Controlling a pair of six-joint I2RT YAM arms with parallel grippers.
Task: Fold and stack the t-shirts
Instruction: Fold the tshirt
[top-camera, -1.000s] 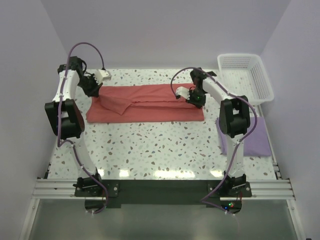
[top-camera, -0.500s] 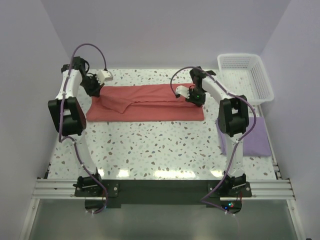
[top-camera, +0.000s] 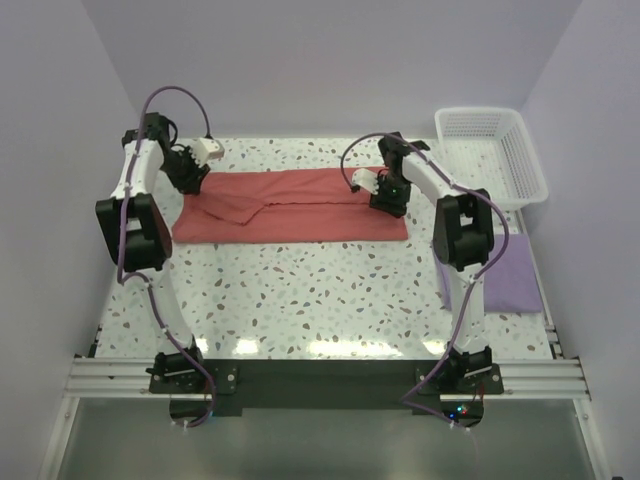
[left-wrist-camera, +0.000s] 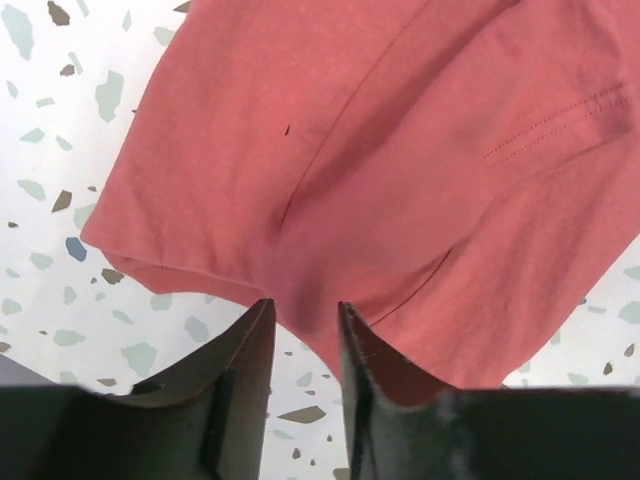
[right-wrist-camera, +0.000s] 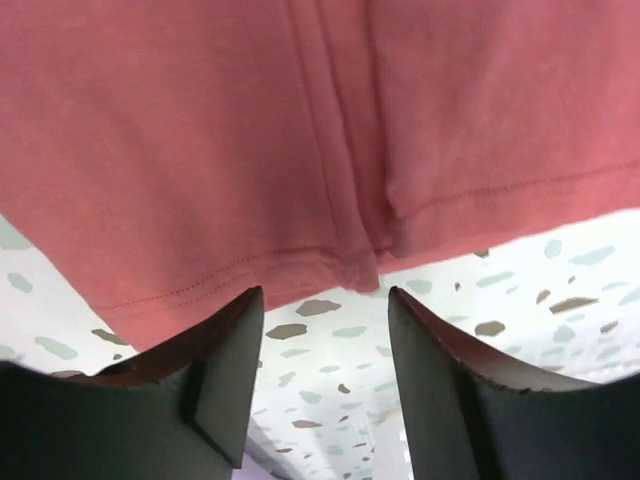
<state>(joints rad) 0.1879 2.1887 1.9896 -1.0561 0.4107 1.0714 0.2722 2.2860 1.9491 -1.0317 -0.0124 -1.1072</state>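
Red t-shirt (top-camera: 290, 205) lies flat in the upper middle of the desk (top-camera: 300, 290). Its long axis runs left to right, hem end on the right and rumpled sleeve end on the left. Left jaws sit at its left edge, just a narrow gap between them. Right jaws are wide apart by the hem, gripping nothing. Purple t-shirt (top-camera: 515, 275) sits folded at the right edge, partly hidden behind the right arm (top-camera: 460, 235).

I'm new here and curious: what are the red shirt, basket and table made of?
Red shirt: soft matte knit cloth, probably cotton; stitched hems and soft folds show.
Basket: white plastic, seemingly, from its moulded lattice walls.
Table: speckled terrazzo-look top, glossy enough to mirror lights; stone or laminate, unclear.
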